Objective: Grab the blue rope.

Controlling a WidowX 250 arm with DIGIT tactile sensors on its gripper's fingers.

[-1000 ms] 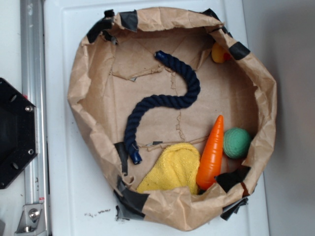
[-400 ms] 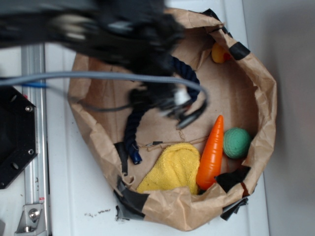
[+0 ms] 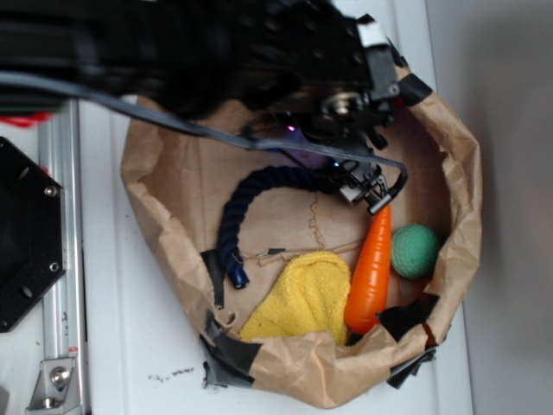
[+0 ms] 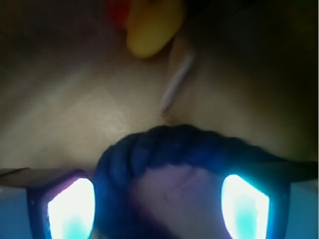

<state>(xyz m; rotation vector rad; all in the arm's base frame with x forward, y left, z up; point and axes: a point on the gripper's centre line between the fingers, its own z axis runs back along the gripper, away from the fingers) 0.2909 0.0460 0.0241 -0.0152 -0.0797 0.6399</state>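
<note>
Paper-lined bin (image 3: 164, 186) below, the gripper (image 4: 158, 199) hung wide-jawed over the blue rope (image 3: 259, 190), needing only descent and squeeze

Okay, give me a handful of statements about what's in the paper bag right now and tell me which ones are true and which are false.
1. The blue rope lies inside the brown paper bag. True.
2. The orange carrot lies between the yellow cloth and the green ball. True.
3. The green ball sits on top of the yellow cloth. False: it lies on the bag floor, on the far side of the carrot from the cloth.
4. The tool is outside the bag, over the white table. False: it is over the bag's interior, near the carrot's tip.
5. In the wrist view, the rope runs across between the two lit fingers. True.
</note>
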